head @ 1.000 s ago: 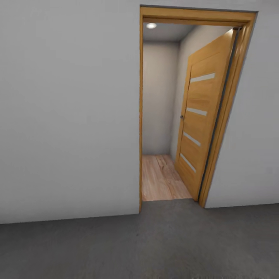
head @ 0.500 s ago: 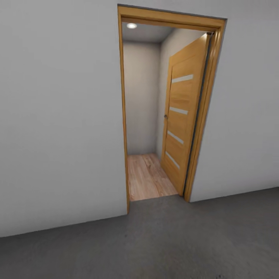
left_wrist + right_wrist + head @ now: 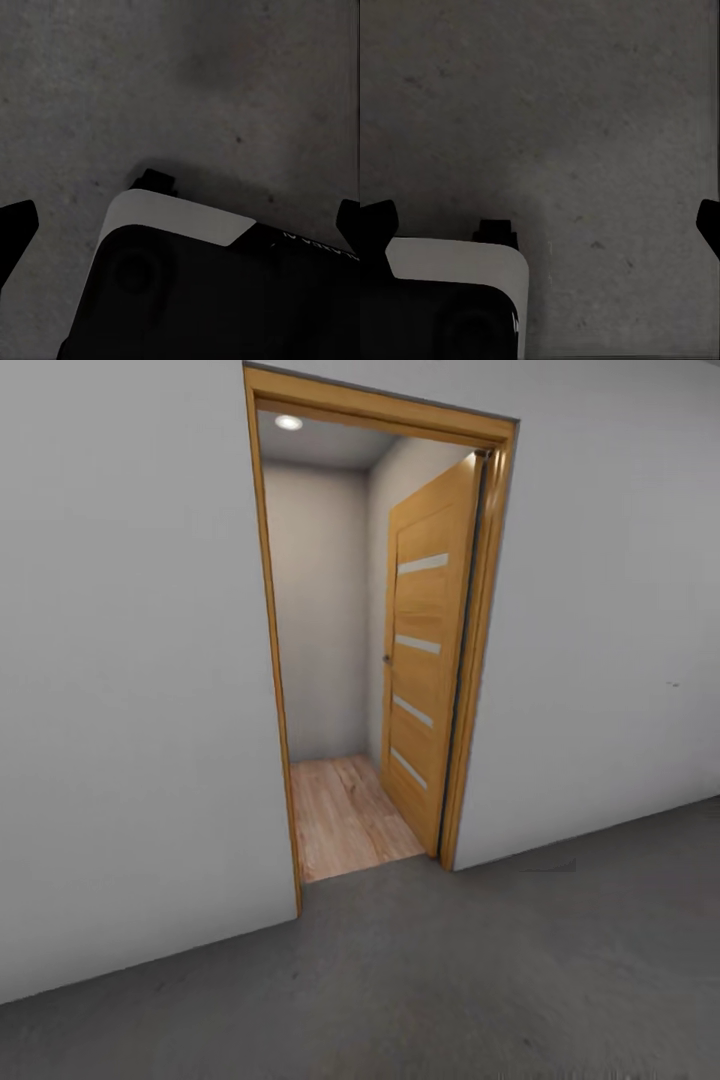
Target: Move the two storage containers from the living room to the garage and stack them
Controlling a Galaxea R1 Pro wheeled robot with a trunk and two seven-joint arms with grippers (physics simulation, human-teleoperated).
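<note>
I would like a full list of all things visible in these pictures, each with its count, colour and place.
Door frame: one, orange wood, in the white wall ahead in the head view.
Door: one, orange wood with four pale slits, swung open on the far side of the frame.
Wall: white, on both sides of the frame.
Wood floor: light planks, beyond the doorway.
Ceiling light: one, white, in the room beyond.
Concrete floor: dark grey, speckled, on the near side of the doorway.
Robot base: black with a white edge, over the concrete, in both wrist views.
Left hand: black fingertips far apart, open.
Right hand: black fingertips far apart, open.
</note>
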